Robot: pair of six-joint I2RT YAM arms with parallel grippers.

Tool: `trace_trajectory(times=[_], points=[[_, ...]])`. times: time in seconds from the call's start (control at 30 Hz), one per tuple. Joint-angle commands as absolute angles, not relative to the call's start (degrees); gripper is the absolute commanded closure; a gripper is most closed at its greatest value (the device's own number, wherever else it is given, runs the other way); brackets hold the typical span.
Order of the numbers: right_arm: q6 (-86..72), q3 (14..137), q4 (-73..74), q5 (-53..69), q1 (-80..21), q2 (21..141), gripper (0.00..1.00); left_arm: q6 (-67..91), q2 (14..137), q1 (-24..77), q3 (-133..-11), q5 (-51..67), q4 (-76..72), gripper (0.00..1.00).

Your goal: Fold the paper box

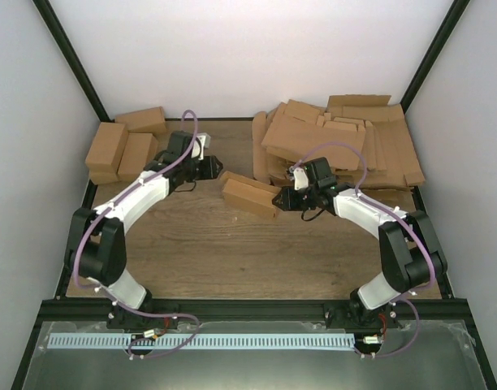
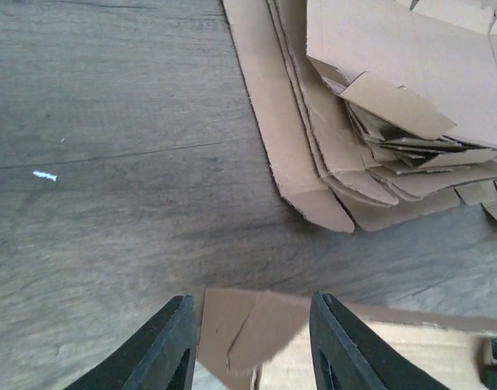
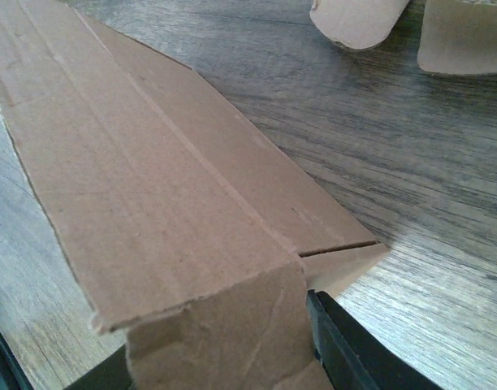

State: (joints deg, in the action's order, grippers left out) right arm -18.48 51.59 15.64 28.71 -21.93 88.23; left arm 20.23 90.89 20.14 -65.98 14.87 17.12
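Note:
The paper box (image 1: 248,197) is a long brown cardboard piece, partly folded, lying mid-table. My left gripper (image 1: 209,168) is at its left end. In the left wrist view the gripper (image 2: 252,329) is open, and the box's end flap (image 2: 261,329) lies between and below the fingers (image 2: 163,349), untouched. My right gripper (image 1: 285,199) is at the box's right end. In the right wrist view the box (image 3: 151,162) fills the left half of the frame. Its bent end flap (image 3: 216,341) stands between the partly open fingers (image 3: 354,353), and I cannot tell whether they touch it.
Several folded boxes (image 1: 123,146) are stacked at the back left. A pile of flat cardboard blanks (image 1: 338,142) covers the back right and also shows in the left wrist view (image 2: 378,122). Bare wooden table (image 1: 232,252) lies in front of the box.

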Motion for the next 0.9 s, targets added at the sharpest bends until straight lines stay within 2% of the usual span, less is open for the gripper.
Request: trace_trajectory(times=[0.0,0.17,0.47,0.53,0.63,0.7,0.87], points=[[-17.2,53.94,17.19,29.04,-21.82,88.72,0.63,17.24,95.68,21.3,-70.88,14.88,18.12,0.61],[-17.47,54.14,17.15,28.97,-21.81,88.42,0.63,15.01,96.28,23.78,-71.79,13.16,20.06,0.6],[-17.62,54.16,17.13,29.07,-21.84,88.86,0.63,13.69,98.02,26.0,-71.98,7.2,22.65,0.72],[-17.67,54.19,17.12,29.09,-21.84,88.86,0.63,13.71,97.77,26.35,-71.98,6.6,22.84,0.67],[-17.67,54.14,17.14,29.18,-21.8,88.78,0.63,14.17,95.41,26.56,-70.6,5.99,21.56,0.49],[-17.65,54.06,17.16,29.09,-21.87,88.68,0.63,14.51,93.24,26.57,-68.98,6.23,20.08,0.42],[-17.55,54.05,17.14,29.02,-21.8,88.64,0.63,15.25,89.6,26.63,-65.07,6.04,18.22,0.4]])
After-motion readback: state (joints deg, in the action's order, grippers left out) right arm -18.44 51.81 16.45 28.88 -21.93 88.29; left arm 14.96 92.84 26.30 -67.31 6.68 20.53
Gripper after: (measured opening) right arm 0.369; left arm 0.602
